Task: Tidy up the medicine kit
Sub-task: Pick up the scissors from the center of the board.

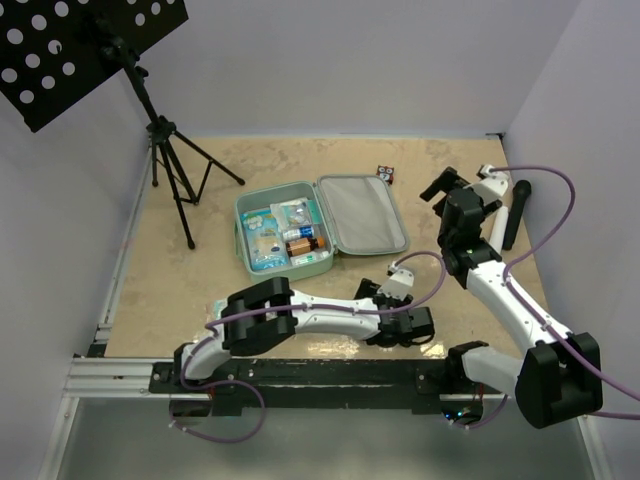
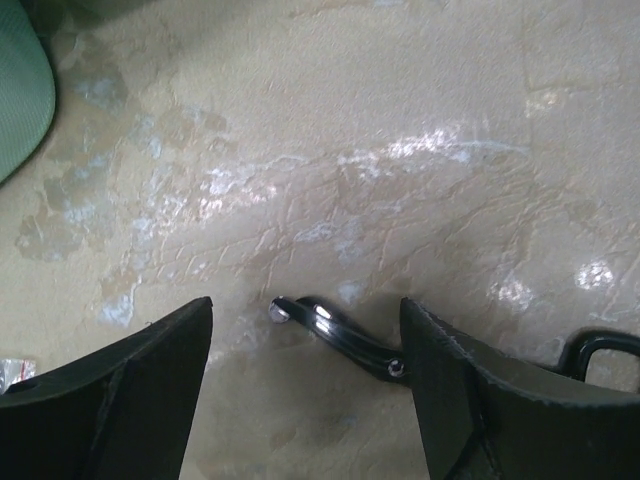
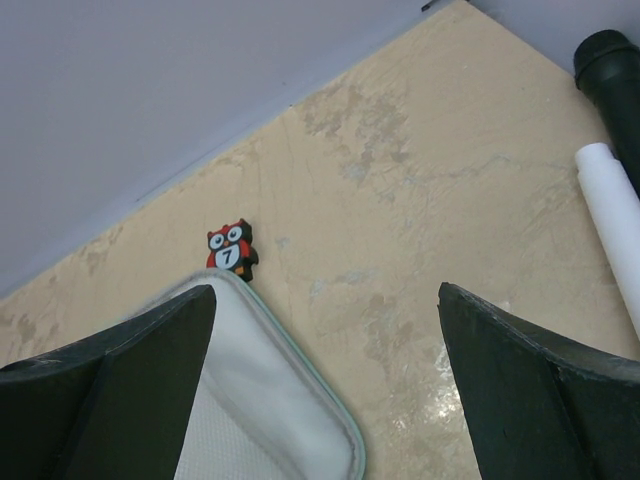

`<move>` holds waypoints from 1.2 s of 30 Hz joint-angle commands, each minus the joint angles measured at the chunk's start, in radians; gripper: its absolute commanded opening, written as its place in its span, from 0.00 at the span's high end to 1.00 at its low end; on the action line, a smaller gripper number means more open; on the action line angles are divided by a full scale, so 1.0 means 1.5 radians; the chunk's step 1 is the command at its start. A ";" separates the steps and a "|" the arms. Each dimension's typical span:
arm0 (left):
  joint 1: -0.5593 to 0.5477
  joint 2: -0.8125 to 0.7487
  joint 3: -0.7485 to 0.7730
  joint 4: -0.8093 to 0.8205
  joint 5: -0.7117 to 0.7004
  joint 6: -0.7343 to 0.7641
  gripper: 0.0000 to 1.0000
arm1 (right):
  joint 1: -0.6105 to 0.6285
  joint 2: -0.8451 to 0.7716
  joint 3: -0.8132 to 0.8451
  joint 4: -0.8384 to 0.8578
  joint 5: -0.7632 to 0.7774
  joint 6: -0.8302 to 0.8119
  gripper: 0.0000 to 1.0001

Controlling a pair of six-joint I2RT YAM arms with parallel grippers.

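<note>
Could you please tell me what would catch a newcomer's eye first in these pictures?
The open mint-green kit in the middle of the table stands out first, its left half full of packets and its grey-lined lid lying flat to the right. Next come the small red owl at the lid's far corner and the black tripod standing at the left.

My overhead camera looks down from behind the arms (image 1: 320, 312) across the whole worktop (image 1: 300, 160). My left wrist camera sits close over a glossy black object on the worktop. The right faces the back wall (image 3: 150, 100), sharing the case (image 1: 360, 215) lid and owl token (image 3: 232, 250) with the overhead.
</note>
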 commanded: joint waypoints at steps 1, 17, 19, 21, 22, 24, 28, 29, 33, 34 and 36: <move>0.005 -0.054 -0.064 -0.058 0.037 -0.068 0.19 | 0.003 0.003 0.023 -0.019 -0.095 -0.028 0.02; 0.007 -0.144 -0.131 0.011 0.075 -0.052 0.20 | 0.002 -0.063 0.001 -0.087 -0.212 -0.002 0.02; 0.007 -0.169 -0.157 0.030 0.062 -0.040 0.20 | 0.002 -0.084 0.008 -0.101 -0.224 -0.019 0.02; 0.006 -0.205 -0.196 0.083 0.061 0.014 0.19 | 0.002 -0.104 0.006 -0.113 -0.232 -0.025 0.02; 0.006 -0.223 -0.228 0.114 0.061 0.046 0.18 | 0.002 -0.116 0.003 -0.117 -0.238 -0.030 0.02; 0.006 -0.260 -0.274 0.183 0.079 0.113 0.16 | 0.002 -0.136 -0.005 -0.129 -0.249 -0.032 0.02; 0.005 -0.325 -0.343 0.326 0.158 0.252 0.11 | 0.002 -0.162 -0.022 -0.129 -0.268 -0.030 0.02; 0.004 -0.332 -0.351 0.362 0.181 0.288 0.10 | 0.002 -0.165 -0.024 -0.129 -0.273 -0.029 0.02; 0.001 -0.311 -0.334 0.411 0.251 0.378 0.11 | 0.002 -0.164 -0.022 -0.129 -0.279 -0.029 0.02; 0.000 -0.298 -0.321 0.411 0.263 0.397 0.11 | 0.002 -0.161 -0.019 -0.129 -0.281 -0.030 0.02; -0.002 -0.277 -0.308 0.407 0.280 0.420 0.12 | 0.002 -0.156 -0.015 -0.129 -0.282 -0.032 0.02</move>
